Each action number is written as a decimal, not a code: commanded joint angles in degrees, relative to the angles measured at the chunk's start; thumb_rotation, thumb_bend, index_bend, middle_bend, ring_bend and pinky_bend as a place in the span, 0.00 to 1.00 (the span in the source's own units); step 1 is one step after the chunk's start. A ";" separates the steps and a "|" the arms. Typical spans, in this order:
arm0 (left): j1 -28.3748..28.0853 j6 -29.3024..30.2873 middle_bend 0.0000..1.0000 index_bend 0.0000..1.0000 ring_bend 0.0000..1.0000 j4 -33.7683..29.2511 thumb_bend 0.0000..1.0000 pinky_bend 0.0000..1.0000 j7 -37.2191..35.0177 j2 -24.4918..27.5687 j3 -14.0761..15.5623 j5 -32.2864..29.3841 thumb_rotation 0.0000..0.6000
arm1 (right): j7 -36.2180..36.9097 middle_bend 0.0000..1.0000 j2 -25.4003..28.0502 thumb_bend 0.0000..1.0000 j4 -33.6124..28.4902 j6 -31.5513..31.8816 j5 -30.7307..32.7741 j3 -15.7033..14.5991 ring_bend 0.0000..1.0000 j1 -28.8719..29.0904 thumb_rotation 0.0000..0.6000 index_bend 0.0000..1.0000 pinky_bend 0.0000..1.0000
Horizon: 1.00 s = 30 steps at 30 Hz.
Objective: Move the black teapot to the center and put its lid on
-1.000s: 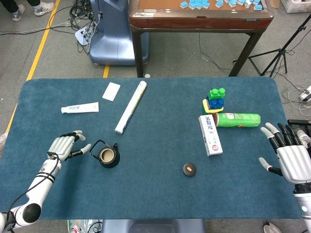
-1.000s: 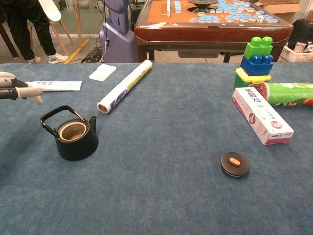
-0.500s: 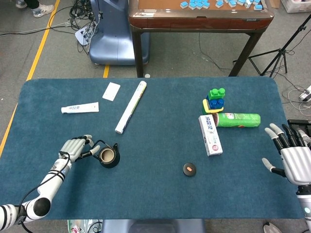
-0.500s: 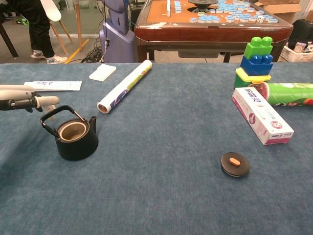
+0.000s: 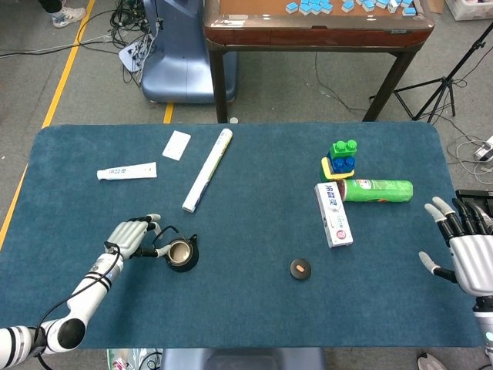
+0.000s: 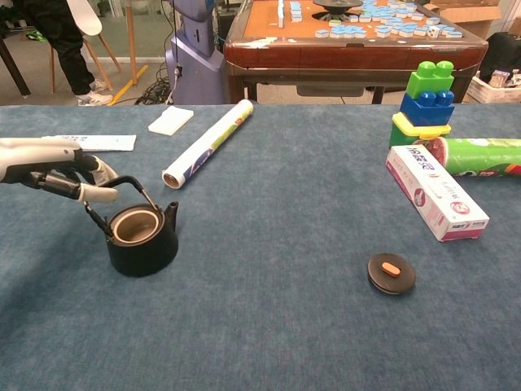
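The black teapot (image 5: 182, 253) (image 6: 143, 239) stands upright and lidless on the left part of the blue table. My left hand (image 5: 134, 236) (image 6: 63, 172) is at its left side, with fingers curled around the wire handle (image 6: 122, 181), gripping it. The black lid (image 5: 300, 268) (image 6: 391, 274) with an orange knob lies flat on the cloth right of the middle, well apart from the pot. My right hand (image 5: 467, 248) hovers at the table's right edge with fingers spread and nothing in it; the chest view does not show it.
A white paper roll (image 5: 207, 169) (image 6: 207, 143), a toothpaste tube (image 5: 126, 171) and a white card (image 5: 176, 145) lie at the back left. A toothpaste box (image 5: 333, 214) (image 6: 436, 203), a green can (image 5: 377, 190) and stacked toy bricks (image 5: 341, 160) (image 6: 425, 102) sit at the back right.
My left hand moved right and closed on the teapot's handle. The teapot has shifted slightly right, toward the middle. The right hand drifted a little right; the lid stayed put.
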 commanded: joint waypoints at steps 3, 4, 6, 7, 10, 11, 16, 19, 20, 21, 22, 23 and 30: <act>0.85 0.76 0.14 0.48 0.16 -0.42 0.19 0.13 -3.77 -0.37 -0.47 4.14 0.64 | 0.14 0.13 -0.10 0.26 0.16 0.22 0.03 0.09 0.00 -0.11 1.00 0.12 0.00; 1.03 0.99 0.15 0.49 0.17 -0.52 0.20 0.13 -4.32 -0.46 -0.50 4.78 0.70 | 0.16 0.13 -0.11 0.26 0.23 0.26 0.05 0.11 0.00 -0.13 1.00 0.12 0.00; 1.33 1.36 0.15 0.51 0.17 -0.83 0.20 0.13 -5.45 -0.57 -0.60 6.02 0.81 | 0.26 0.13 -0.11 0.26 0.28 0.33 0.02 0.14 0.00 -0.17 1.00 0.12 0.00; 1.40 1.44 0.15 0.51 0.17 -0.93 0.20 0.13 -5.73 -0.57 -0.56 6.44 0.89 | 0.31 0.13 -0.12 0.26 0.31 0.40 -0.02 0.16 0.00 -0.18 1.00 0.12 0.00; 1.70 2.82 0.17 0.54 0.18 -0.83 0.20 0.13 -6.43 -1.37 -0.76 7.79 0.99 | 0.52 0.13 -0.18 0.26 0.47 0.59 -0.13 0.15 0.00 -0.29 1.00 0.12 0.00; 1.76 3.06 0.18 0.55 0.19 -0.75 0.20 0.13 -6.55 -1.55 -0.78 8.00 1.00 | 0.54 0.13 -0.19 0.26 0.51 0.61 -0.12 0.15 0.00 -0.32 1.00 0.12 0.00; 2.42 5.26 0.23 0.62 0.22 -0.02 0.25 0.13 -8.26 -3.18 -1.51 9.29 1.00 | 0.79 0.13 -0.27 0.26 0.68 0.82 -0.04 0.12 0.00 -0.55 1.00 0.12 0.00; 2.92 6.08 0.25 0.64 0.24 0.38 0.27 0.13 -9.55 -3.82 -1.77 10.06 1.00 | 0.82 0.13 -0.27 0.26 0.69 0.84 0.02 0.13 0.00 -0.61 1.00 0.12 0.00; 3.00 6.12 0.25 0.64 0.24 0.57 0.27 0.13 -9.77 -3.95 -1.76 10.18 1.00 | 0.82 0.13 -0.26 0.26 0.68 0.84 -0.01 0.14 0.00 -0.61 1.00 0.12 0.00; 3.05 6.14 0.25 0.65 0.24 0.72 0.28 0.13 -9.86 -4.01 -1.73 10.28 1.00 | 0.82 0.13 -0.28 0.26 0.67 0.84 -0.02 0.16 0.00 -0.60 1.00 0.12 0.00; 3.10 6.19 0.26 0.66 0.24 0.82 0.29 0.13 -9.94 -4.09 -1.71 10.33 1.00 | 0.83 0.13 -0.30 0.26 0.67 0.83 -0.02 0.18 0.00 -0.59 1.00 0.12 0.00; 3.17 6.17 0.26 0.67 0.24 0.85 0.30 0.13 -10.04 -4.14 -1.65 10.37 1.00 | 0.84 0.13 -0.31 0.26 0.70 0.79 0.00 0.20 0.00 -0.57 1.00 0.12 0.00; 4.48 8.22 0.31 0.72 0.27 0.88 0.35 0.13 -12.33 -4.77 -1.91 12.77 1.00 | 0.96 0.13 -0.46 0.26 0.91 0.36 0.27 0.27 0.00 -0.41 1.00 0.12 0.00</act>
